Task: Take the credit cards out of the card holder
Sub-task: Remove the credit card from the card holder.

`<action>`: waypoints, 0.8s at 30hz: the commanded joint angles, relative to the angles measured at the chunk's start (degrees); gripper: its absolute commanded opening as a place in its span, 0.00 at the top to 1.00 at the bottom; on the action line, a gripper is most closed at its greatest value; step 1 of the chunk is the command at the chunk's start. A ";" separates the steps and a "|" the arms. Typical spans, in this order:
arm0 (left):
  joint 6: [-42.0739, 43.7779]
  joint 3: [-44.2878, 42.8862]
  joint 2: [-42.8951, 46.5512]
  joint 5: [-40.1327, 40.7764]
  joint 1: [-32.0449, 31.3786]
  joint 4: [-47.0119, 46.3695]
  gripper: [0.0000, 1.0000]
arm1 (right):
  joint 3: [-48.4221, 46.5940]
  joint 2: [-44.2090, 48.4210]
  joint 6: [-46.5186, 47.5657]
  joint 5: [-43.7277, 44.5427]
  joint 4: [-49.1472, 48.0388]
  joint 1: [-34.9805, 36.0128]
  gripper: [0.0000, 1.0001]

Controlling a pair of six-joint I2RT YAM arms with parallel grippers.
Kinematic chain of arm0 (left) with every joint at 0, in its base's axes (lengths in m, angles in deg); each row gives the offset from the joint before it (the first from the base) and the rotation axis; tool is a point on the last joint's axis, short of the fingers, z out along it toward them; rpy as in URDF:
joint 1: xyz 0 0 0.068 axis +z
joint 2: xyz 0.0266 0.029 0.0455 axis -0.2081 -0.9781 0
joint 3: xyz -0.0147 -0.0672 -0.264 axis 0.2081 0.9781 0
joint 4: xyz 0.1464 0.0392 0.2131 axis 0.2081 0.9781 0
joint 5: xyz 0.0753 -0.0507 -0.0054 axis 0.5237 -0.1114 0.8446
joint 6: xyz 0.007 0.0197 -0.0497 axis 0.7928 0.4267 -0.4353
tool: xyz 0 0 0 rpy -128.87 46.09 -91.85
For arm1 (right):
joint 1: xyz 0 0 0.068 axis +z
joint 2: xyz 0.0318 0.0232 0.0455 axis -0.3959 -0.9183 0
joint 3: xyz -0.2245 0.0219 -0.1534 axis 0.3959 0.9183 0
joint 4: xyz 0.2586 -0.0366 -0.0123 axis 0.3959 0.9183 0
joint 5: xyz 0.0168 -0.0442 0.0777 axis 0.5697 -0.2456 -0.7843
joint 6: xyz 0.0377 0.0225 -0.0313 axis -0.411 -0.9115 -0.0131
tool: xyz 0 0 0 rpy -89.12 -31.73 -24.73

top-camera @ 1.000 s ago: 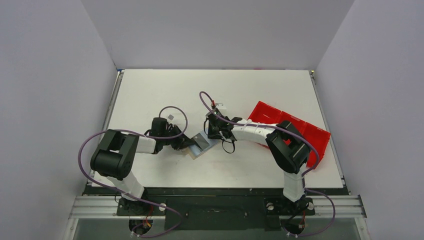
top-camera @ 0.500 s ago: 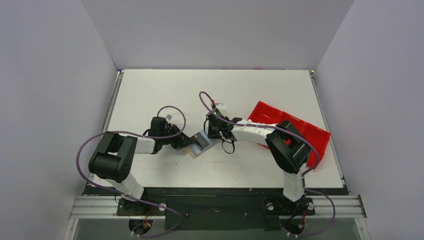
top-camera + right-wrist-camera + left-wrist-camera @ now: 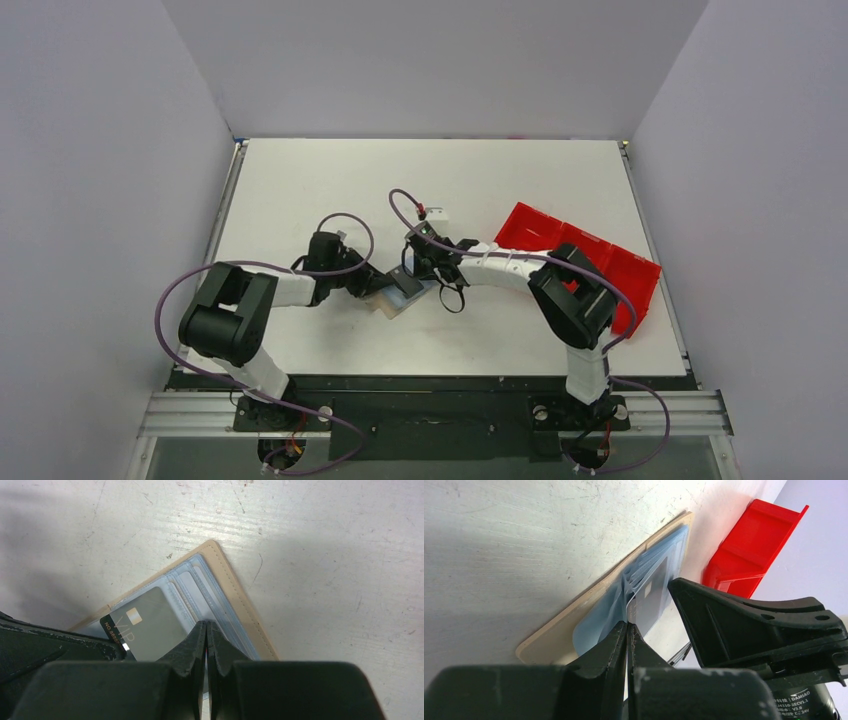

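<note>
Tan border and pale plastic are sitting right under both tools: the card holder (image 3: 239,598) is lying open and flat on the counter (image 3: 300,180), directly beneath the tips of the left end effector (image 3: 628,628) and the right end effector (image 3: 206,625). Over the last second the two arms have been drawing together, each edging toward the other. They are now nearly touching above the holder, which is barely shifting.

Both end effectors are closed, jaws pressed together. The right one is bearing down on the light blue sleeves (image 3: 205,595) just ahead of its tips. The left one is meeting the sleeve edges at its tips, and I cannot tell whether it is pinching a thin layer. The grey card (image 3: 150,625), one of the credit cards, is still sitting in its sleeve just left of the right tips, with the left tool's finger overlapping its corner. As I judge it, extraction is only starting: the pinning is in place and nothing is out yet.

Room is getting tight between the tools. A pull by the left one should be going back toward its own base, where bare counter is lying. The red tray (image 3: 749,545) is standing beyond the right end effector, well apart from the holder. The holder is lying far from the counter's edges.
</note>
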 commanded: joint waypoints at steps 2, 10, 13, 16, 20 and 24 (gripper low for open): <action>0.68 -3.87 0.15 1.92 -0.38 3.26 1.00 | 4.96 2.04 2.69 0.43 7.99 1.15 0.94; 2.96 -6.12 0.07 2.68 -0.39 8.83 1.00 | 7.24 9.93 3.33 -2.87 5.40 5.22 0.66; 3.18 -6.55 -0.37 2.37 -0.46 9.60 1.00 | 9.01 11.07 1.49 -4.86 3.37 6.02 0.62; 3.15 -7.17 -0.40 2.48 -0.48 10.44 1.00 | 10.35 12.33 0.20 -5.37 0.72 6.29 0.61; 3.35 -7.39 -0.25 2.57 -0.48 11.33 1.00 | 12.29 15.31 -1.16 -3.28 -1.13 6.24 0.67; 3.41 -7.45 -0.36 2.37 -0.48 11.61 1.00 | 12.77 16.81 -2.67 -3.06 -3.49 6.39 0.68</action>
